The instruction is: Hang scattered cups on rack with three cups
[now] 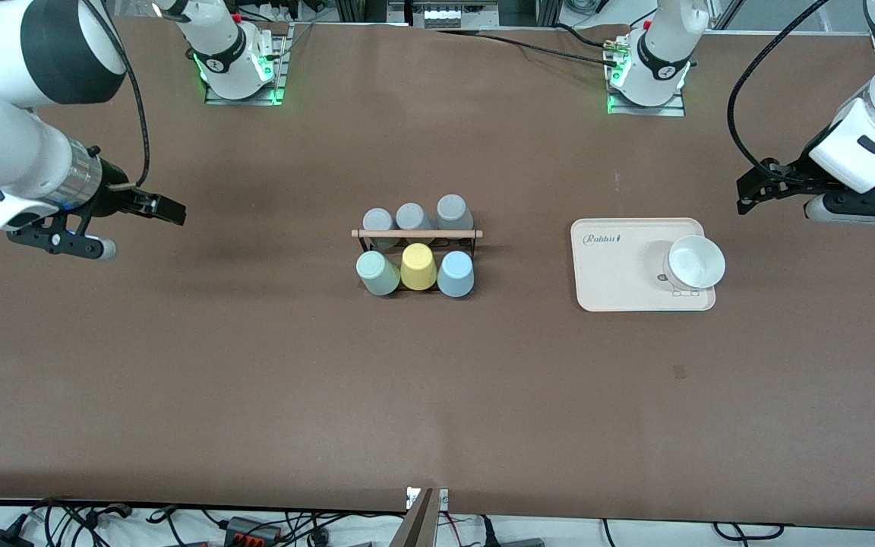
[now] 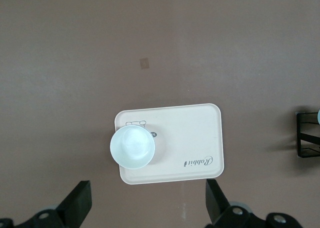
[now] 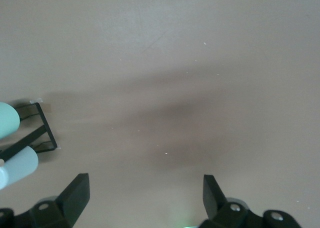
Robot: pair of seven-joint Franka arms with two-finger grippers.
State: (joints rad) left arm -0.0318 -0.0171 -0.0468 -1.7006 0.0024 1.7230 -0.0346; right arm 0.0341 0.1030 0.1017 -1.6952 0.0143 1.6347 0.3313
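The black wire rack [image 1: 416,234] with its wooden rod stands mid-table. The pale mint green cup [image 1: 377,273] and the light blue cup [image 1: 455,273] hang upside down on its side nearer the front camera, at either end of that row. My left gripper [image 1: 753,188] is open and empty, up in the air toward the left arm's end, near the cream tray; its fingers [image 2: 80,203] frame the tray. My right gripper [image 1: 172,209] is open and empty over bare table toward the right arm's end. The right wrist view shows the rack's end [image 3: 39,130] and the mint cup [image 3: 6,119].
A yellow cup [image 1: 418,267] hangs between the two cups, and three grey cups [image 1: 413,217] hang on the rack's side nearer the robots. The cream tray [image 1: 612,273] holds an upright pale whitish cup [image 1: 696,262], also in the left wrist view [image 2: 132,147]. The rack's edge shows there [image 2: 306,138].
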